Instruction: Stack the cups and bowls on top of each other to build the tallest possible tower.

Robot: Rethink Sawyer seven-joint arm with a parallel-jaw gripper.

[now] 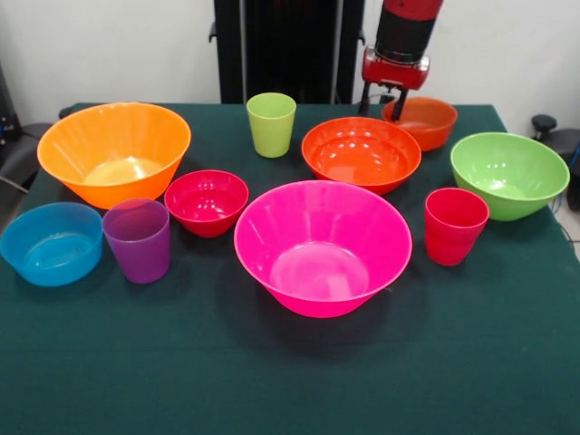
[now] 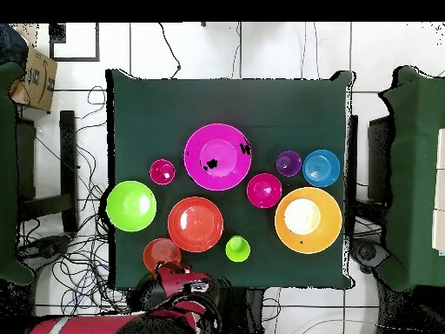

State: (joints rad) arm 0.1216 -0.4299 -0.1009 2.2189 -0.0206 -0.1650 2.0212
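Observation:
All pieces stand apart on the green table, none nested. The wide pink bowl [image 1: 323,245] [image 2: 217,156] is empty at the centre. Around it are the yellow-orange bowl [image 1: 113,149] [image 2: 308,220], orange-red bowl [image 1: 361,152] [image 2: 195,223], green bowl [image 1: 509,174] [image 2: 131,206], small orange bowl [image 1: 420,120] [image 2: 162,254], small red bowl [image 1: 207,201] [image 2: 264,190] and blue bowl [image 1: 52,242] [image 2: 322,168]. The lime cup [image 1: 271,124] [image 2: 237,249], purple cup [image 1: 138,239] [image 2: 288,163] and red cup [image 1: 455,225] [image 2: 162,171] stand upright. My gripper [image 1: 381,109] [image 2: 181,280] is open and empty beside the small orange bowl, at the table's robot-side edge.
The robot's black pedestal [image 1: 285,45] stands behind the table. Dark chairs [image 2: 415,174] flank the table's sides, and cables lie on the floor around it. A cardboard box [image 2: 35,78] sits at one corner.

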